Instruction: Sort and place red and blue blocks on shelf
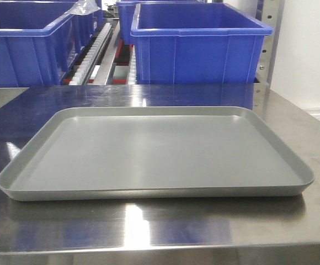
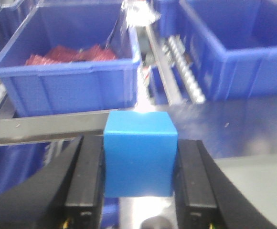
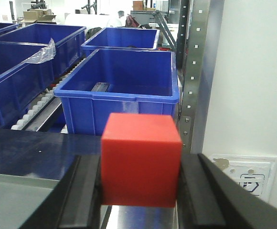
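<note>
In the left wrist view my left gripper (image 2: 139, 164) is shut on the blue block (image 2: 139, 152), held above the steel table facing the shelf's front rail (image 2: 38, 128). A bin (image 2: 71, 90) behind that rail holds red items. In the right wrist view my right gripper (image 3: 141, 183) is shut on the red block (image 3: 141, 160), in front of a large blue bin (image 3: 122, 90) on the shelf. Neither gripper nor block shows in the front view. The shelf's roller tracks (image 1: 96, 52) run between the bins.
A shallow grey tray (image 1: 154, 193) lies on the steel table (image 1: 292, 232) before the shelf. Two blue bins (image 1: 196, 47) (image 1: 25, 47) stand behind it. A perforated steel upright (image 3: 193, 71) and a white wall are at the right.
</note>
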Controlling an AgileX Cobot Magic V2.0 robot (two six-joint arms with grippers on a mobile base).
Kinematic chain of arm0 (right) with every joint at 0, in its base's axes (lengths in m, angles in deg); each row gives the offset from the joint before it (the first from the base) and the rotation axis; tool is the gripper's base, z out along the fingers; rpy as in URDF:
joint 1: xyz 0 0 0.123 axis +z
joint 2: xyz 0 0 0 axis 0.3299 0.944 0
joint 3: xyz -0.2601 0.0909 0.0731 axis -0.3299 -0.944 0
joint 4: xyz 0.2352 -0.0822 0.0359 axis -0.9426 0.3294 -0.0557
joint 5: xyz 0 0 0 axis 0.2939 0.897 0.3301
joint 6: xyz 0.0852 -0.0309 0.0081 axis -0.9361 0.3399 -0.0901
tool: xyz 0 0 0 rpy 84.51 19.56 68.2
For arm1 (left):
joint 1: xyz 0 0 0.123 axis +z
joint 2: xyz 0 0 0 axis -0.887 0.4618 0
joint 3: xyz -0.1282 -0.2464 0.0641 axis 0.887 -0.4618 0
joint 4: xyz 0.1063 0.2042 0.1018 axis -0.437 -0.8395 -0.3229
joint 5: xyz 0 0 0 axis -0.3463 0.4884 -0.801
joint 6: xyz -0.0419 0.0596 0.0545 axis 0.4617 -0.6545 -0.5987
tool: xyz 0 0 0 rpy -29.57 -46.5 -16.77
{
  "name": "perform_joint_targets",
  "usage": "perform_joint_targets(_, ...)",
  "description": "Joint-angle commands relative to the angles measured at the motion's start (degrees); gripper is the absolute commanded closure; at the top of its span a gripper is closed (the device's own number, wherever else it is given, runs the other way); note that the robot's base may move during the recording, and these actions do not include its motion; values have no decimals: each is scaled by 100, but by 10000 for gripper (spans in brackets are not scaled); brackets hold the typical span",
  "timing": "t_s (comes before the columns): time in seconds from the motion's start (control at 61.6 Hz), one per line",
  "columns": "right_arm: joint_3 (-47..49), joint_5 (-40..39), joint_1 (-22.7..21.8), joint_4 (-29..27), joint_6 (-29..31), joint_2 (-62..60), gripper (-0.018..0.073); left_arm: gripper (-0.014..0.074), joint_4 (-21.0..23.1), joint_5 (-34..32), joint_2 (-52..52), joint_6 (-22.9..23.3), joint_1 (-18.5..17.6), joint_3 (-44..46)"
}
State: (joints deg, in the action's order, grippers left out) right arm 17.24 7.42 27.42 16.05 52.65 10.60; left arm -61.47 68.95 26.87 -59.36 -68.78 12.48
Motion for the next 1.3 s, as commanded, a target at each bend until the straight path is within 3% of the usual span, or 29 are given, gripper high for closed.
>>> perform_joint_targets(0.0,153,-533,-27,-2,49,27,302,474,366,-693,-145,-49,3,47)
perform_joint_targets(0.487,153,-533,-27,-2,49,27,302,474,366,-708,-1399,-49,3,-720)
perform_joint_targets(1.282,153,-533,-27,-2,49,27,302,474,366,-613,-1412,-49,3,-730)
